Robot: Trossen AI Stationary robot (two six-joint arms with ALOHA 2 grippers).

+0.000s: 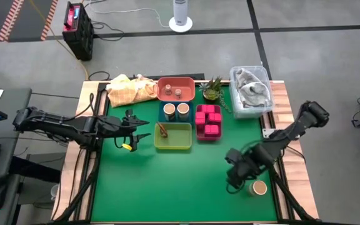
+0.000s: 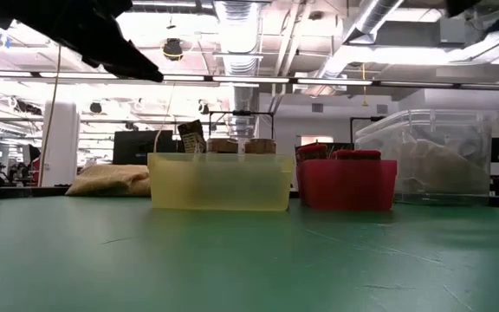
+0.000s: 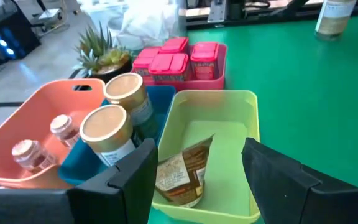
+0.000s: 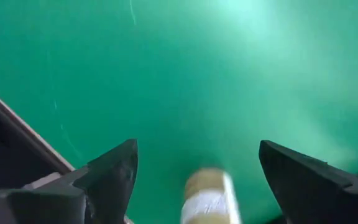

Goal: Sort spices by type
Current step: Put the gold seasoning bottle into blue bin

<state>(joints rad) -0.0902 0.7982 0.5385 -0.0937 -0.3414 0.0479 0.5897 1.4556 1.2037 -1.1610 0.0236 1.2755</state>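
Nearest jar: the last tan-topped jar (image 4: 211, 194) stands below and to one side of my right gripper (image 1: 237, 170) fingers, which are spread wide and not yet touching it; I judge this the approach before a grasp.
Why there: it stands alone, well apart from the trays, so it seems the one spice left unsorted.
Left gripper (image 1: 139, 130): released, holding nothing, hovering just beside the yellow-green tray (image 3: 248, 106).
Sorted so far: brown packet (image 3: 182, 171) in that tray; two jars (image 3: 107, 129) in the blue tray (image 1: 167, 118); pink boxes (image 3: 174, 60) in the red tray (image 2: 346, 186); tiny jars (image 3: 30, 154) in the orange tray (image 3: 17, 124).
High view and left wrist only: the stray jar's distance from its kind.
Left wrist only: the packet's label, hidden in the low view.
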